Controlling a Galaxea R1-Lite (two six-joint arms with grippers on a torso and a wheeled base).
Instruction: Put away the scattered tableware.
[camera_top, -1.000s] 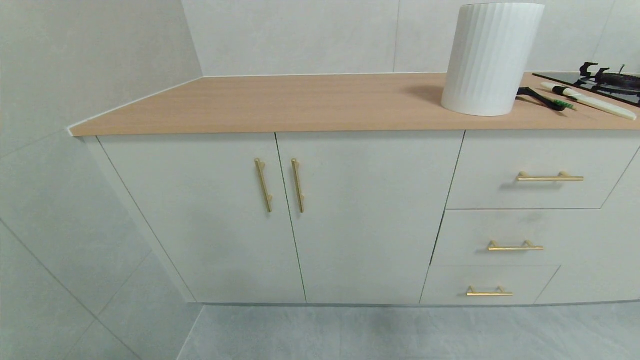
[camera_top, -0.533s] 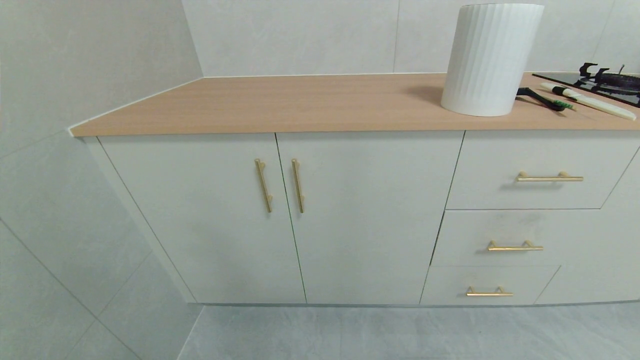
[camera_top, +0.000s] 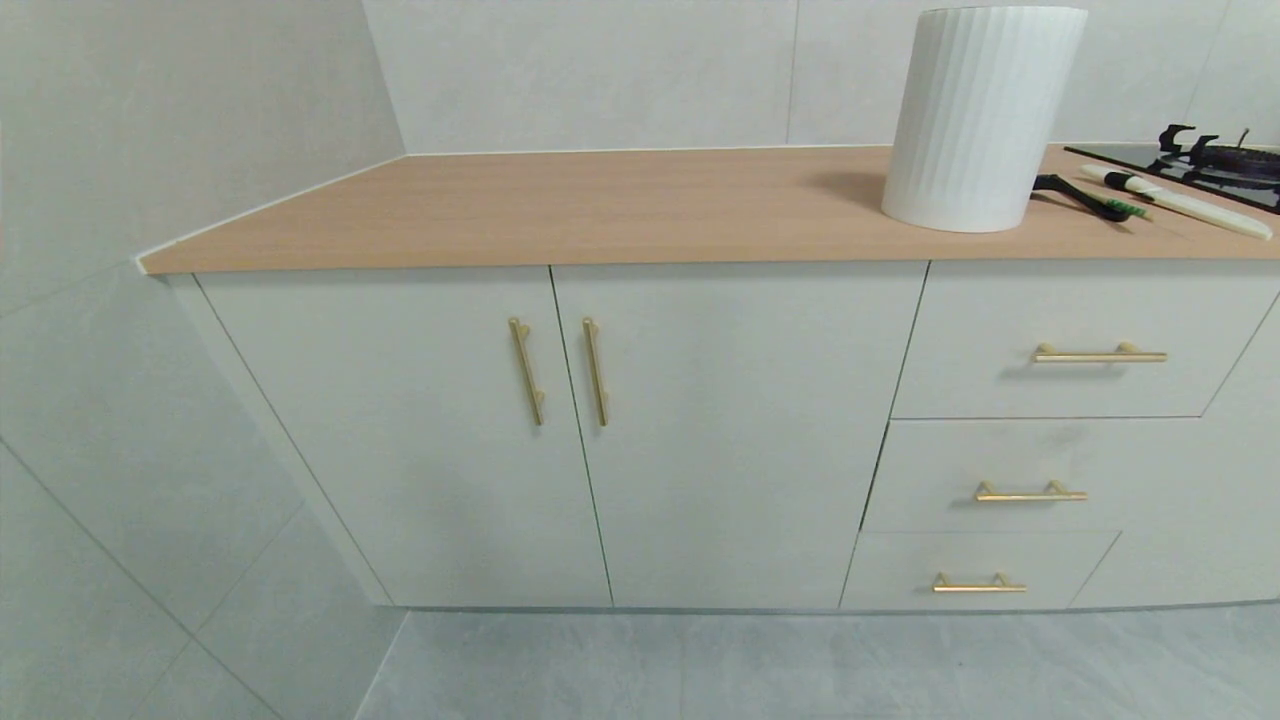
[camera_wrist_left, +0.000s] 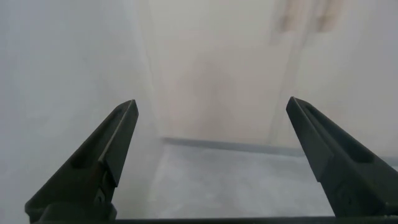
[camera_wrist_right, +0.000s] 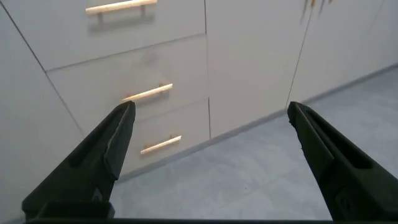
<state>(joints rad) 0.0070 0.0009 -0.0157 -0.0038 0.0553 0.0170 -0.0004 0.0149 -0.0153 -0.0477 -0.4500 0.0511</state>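
Note:
On the wooden countertop (camera_top: 560, 205) at the right lie a black-handled utensil (camera_top: 1085, 196) and a pale utensil with a dark and green band (camera_top: 1175, 199). A tall white ribbed container (camera_top: 978, 115) stands just left of them. My left gripper (camera_wrist_left: 211, 112) hangs low with its fingers wide open, facing the foot of the cabinet and the floor, holding nothing. My right gripper (camera_wrist_right: 211, 115) is open too, empty, facing the lower drawers (camera_wrist_right: 134, 87).
A black stove burner (camera_top: 1215, 155) sits at the far right of the counter. Below are two cabinet doors with gold handles (camera_top: 560, 370) and three drawers with gold handles (camera_top: 1098, 354). A tiled wall closes off the left side. Grey floor (camera_top: 800, 665) lies in front.

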